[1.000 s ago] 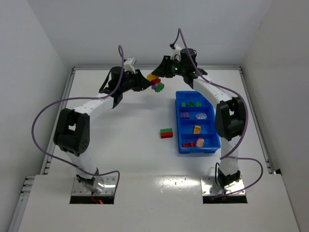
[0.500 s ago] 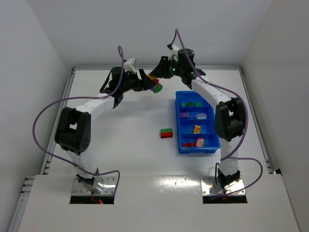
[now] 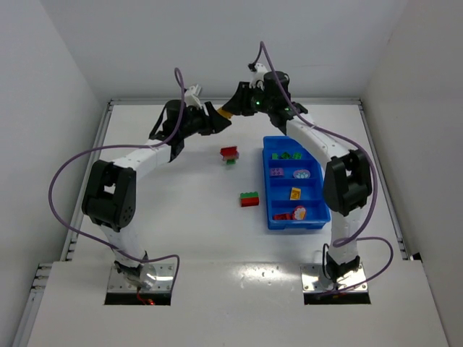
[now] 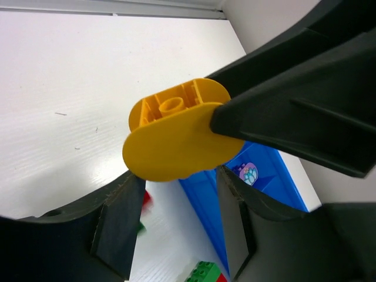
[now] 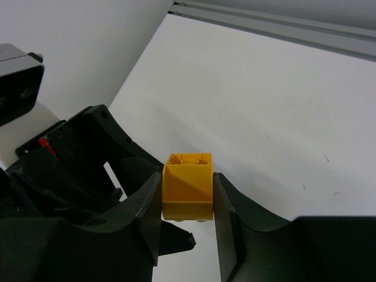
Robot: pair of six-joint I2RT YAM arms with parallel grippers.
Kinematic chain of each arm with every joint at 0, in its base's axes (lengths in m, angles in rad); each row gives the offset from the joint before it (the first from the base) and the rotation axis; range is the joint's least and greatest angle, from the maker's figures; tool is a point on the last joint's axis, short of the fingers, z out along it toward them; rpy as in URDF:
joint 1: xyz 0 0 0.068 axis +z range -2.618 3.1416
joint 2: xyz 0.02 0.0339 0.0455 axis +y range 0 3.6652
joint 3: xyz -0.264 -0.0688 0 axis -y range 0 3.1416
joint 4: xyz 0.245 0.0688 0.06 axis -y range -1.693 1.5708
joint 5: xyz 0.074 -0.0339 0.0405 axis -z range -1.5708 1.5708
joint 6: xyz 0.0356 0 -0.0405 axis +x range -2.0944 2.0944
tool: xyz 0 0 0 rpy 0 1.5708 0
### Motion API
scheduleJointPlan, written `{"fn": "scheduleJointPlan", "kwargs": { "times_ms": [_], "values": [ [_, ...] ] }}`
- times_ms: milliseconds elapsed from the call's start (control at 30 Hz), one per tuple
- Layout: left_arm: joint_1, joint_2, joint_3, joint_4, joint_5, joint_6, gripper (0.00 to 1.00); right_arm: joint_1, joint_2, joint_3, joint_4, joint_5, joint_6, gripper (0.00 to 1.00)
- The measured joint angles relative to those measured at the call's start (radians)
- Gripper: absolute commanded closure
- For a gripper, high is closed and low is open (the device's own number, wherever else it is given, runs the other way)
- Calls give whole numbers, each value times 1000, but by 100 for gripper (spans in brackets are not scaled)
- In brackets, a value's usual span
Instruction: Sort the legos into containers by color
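Dropped clear of the two grippers since a second ago, a red and green lego piece (image 3: 230, 155) is now showing against the white desk (image 3: 181, 217), just left of the blue tray (image 3: 296, 224). It is sitting below the upper-middle spot where it was hanging in a stack.

The right gripper (image 5: 187, 179) is pinching a yellow brick (image 5: 187, 194) between its black fingers, up in the air at the upper middle of the overhead frame. From the left wrist the brick is looking oval, smooth and glossy, with a hollow underside and a round tube inside.

The left gripper (image 4: 177, 182) is facing it closely. Its matte black fingers are standing apart with nothing between them, and the brick is hanging just beyond their tips.

The tray is lying right of centre, made of shiny plastic and split by dividers into four sections running top to bottom:
- The top section is holding green pieces (image 3: 286, 155).
- The next is holding a purple brick (image 3: 276, 171) beside a round pale piece (image 3: 302, 173), which is bearing a paw print in the left wrist view.
- The third is holding a small yellow piece (image 3: 295, 193).
- The lowest is holding a red piece (image 3: 284, 215) and a round pinkish one (image 3: 300, 211).

Another studded lego, green over red (image 3: 249, 199), is resting on the desk just left of the tray. No writing is readable anywhere.
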Motion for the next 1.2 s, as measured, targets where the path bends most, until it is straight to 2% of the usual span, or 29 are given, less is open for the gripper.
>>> {"fn": "scheduleJointPlan", "kwargs": {
  "times_ms": [100, 133, 167, 267, 333, 433, 467, 567, 667, 833, 867, 900, 1067, 1200],
  "values": [
    [0, 0, 0, 3, -5, -3, 51, 8, -15, -9, 0, 10, -3, 100],
    [0, 0, 0, 3, -5, -5, 58, 9, -17, -10, 1, 13, -3, 100],
    [0, 0, 0, 1, -7, -6, 61, 9, -18, -11, 6, 16, -3, 100],
    [3, 0, -2, -1, -13, -5, 66, 9, -21, -16, 7, 19, -3, 100],
    [7, 0, -5, 2, -12, -7, 66, 9, -21, -16, 6, 23, -3, 100],
    [8, -6, -27, 10, -13, -2, 40, 10, -21, -16, 0, 26, -3, 100],
    [10, -9, -37, 8, -17, 2, 29, 10, -21, -16, -4, 26, -5, 100],
    [19, -27, -68, -28, -45, 10, 24, 5, -24, -17, -34, 34, -55, 100],
    [34, -58, -94, -78, -81, 30, 24, -5, -72, -79, -70, 50, -140, 100],
    [55, -111, -102, -172, -148, 90, 14, -51, -345, -347, -197, 64, -350, 100],
    [59, -115, -101, -193, -158, 101, 10, -64, -415, -394, -235, 68, -394, 100],
    [62, -118, -100, -216, -165, 112, 2, -74, -477, -428, -269, 72, -432, 100],
    [73, -112, -50, -347, -179, 182, 1, -90, -698, -480, -502, 72, -625, 100],
    [73, -77, 42, -424, -152, 242, 0, -92, -743, -507, -669, 71, -756, 100]
  ]
}}
